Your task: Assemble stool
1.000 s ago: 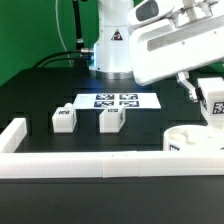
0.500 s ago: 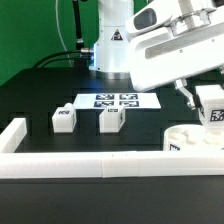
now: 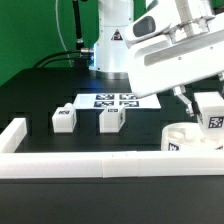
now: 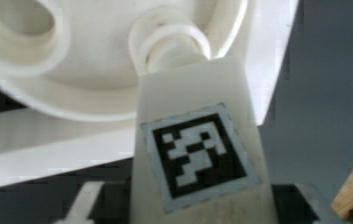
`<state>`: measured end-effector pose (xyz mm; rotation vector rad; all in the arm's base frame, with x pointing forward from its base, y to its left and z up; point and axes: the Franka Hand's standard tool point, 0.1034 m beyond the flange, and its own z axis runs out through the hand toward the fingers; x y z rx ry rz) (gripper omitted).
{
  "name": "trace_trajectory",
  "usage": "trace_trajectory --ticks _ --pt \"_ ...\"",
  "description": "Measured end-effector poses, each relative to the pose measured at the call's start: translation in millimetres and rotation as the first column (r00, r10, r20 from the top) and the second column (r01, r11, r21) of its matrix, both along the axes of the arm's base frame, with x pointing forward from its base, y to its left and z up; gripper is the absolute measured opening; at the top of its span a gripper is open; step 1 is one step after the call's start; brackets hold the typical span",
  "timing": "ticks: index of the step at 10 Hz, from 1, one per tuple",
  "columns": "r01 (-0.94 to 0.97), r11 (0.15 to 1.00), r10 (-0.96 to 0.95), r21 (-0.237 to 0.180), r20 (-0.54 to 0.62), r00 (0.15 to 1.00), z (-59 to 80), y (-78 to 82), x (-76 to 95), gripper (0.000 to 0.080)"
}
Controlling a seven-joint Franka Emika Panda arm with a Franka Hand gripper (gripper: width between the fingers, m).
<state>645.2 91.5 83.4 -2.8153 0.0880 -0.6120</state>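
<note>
1. Black table [image 3: 40,95], green wall behind: your work surface.
2. Border rail [image 3: 90,165]: long, white, along the near edge.
3. Seat [image 3: 190,142]: round white disc at the exterior view's right, just behind the rail.
4. Marker board [image 3: 118,101]: flat, mid-table.
5. First loose leg [image 3: 63,118] and second loose leg [image 3: 110,120]: lying near the board, apart.
6. Held leg [image 3: 212,112]: tagged, over the seat, pinched in your gripper [image 3: 203,103]. You cannot tell whether it touches the seat.
</note>
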Motion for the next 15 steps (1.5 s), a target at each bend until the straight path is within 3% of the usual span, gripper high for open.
trace_trajectory --ticks 3,7,8,9,10,15 --pt "0.040 0.998 -0.037 -0.039 0.088 0.995 0.2 3.8 -0.7 0.0325" --pt "0.052 0.997 -0.046 -0.053 0.110 0.993 0.4 0.6 -3.1 0.0325" --pt "0.052 0.997 -0.046 -0.053 0.110 0.993 0.2 0.4 -3.2 0.0397" --pt "0.053 0.997 -0.046 -0.053 0.109 0.993 0.1 0.3 -3.2 0.0536" --pt "0.053 0.997 -0.047 -0.053 0.109 0.993 -0.1 0.2 -3.3 0.0626" --pt "0.053 0.997 -0.047 -0.053 0.108 0.993 -0.9 0.0 -3.5 0.0649"
